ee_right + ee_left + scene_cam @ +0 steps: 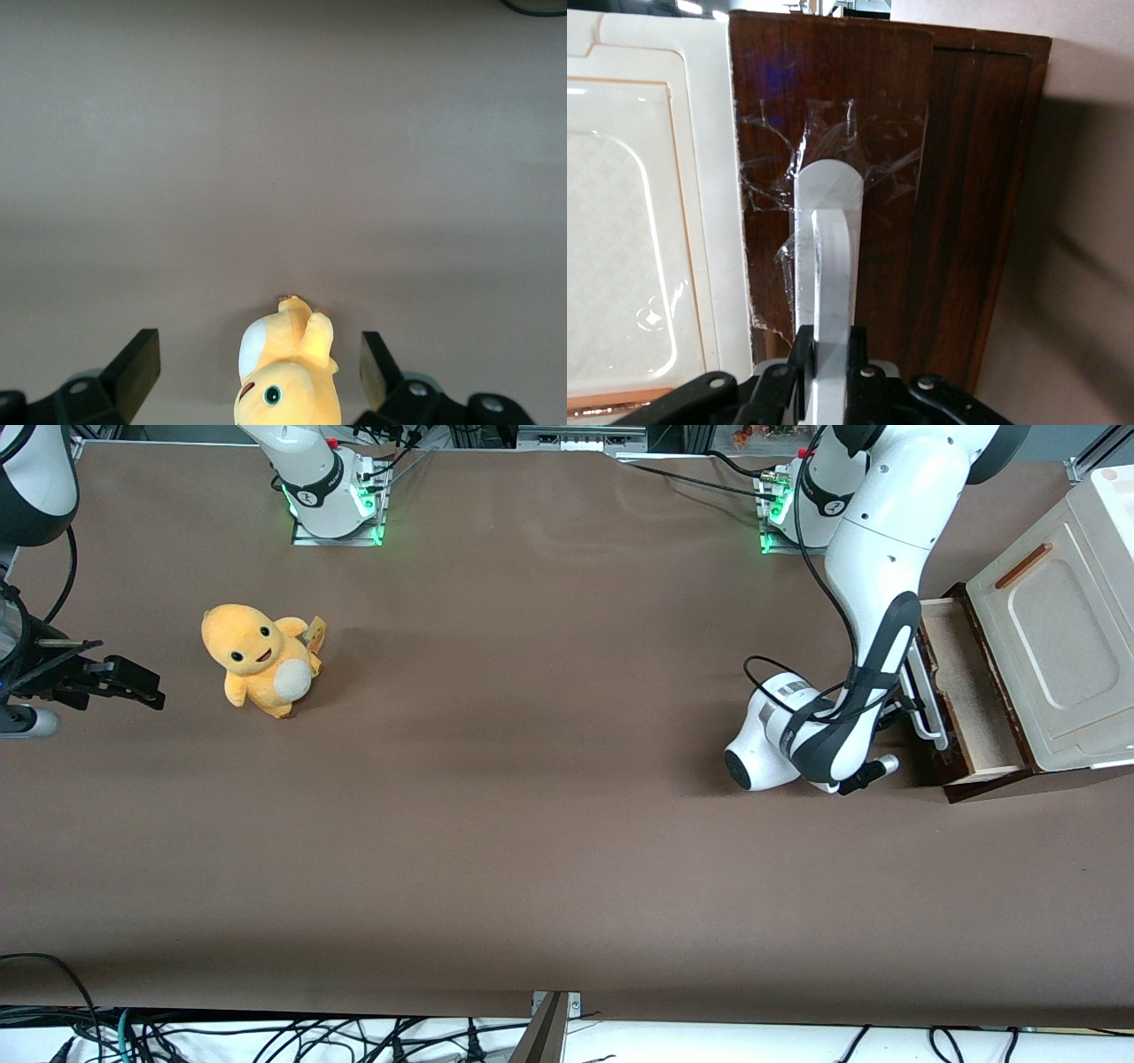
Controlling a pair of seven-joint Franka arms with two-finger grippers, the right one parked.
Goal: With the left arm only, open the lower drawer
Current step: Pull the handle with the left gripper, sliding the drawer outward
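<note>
A: What does the setting look like?

B: A wide brown tabletop (532,824) with cables along its near edge. At the working arm's end stands a small cabinet: a cream panel (1054,655) with a thin orange-brown handle (1023,567), and under it the lower drawer (961,691), dark brown wood, already partly pulled out so its pale tray shows.

A: Where is the left arm?

B: The left arm (873,602) bends down low in front of the drawer. Its gripper (828,376) sits at the drawer's white loop handle (827,257), clamped together on the bar, which runs between the black fingers (799,363) in the wrist view. The wrist is level with the handle, probably so the pull runs straight along the drawer's slide.

A: How far along is the job?

B: I judge it midway; more tray could still come out.

A: Anything else?

B: A yellow plush toy (257,660) sits well apart, toward the parked arm's end.
</note>
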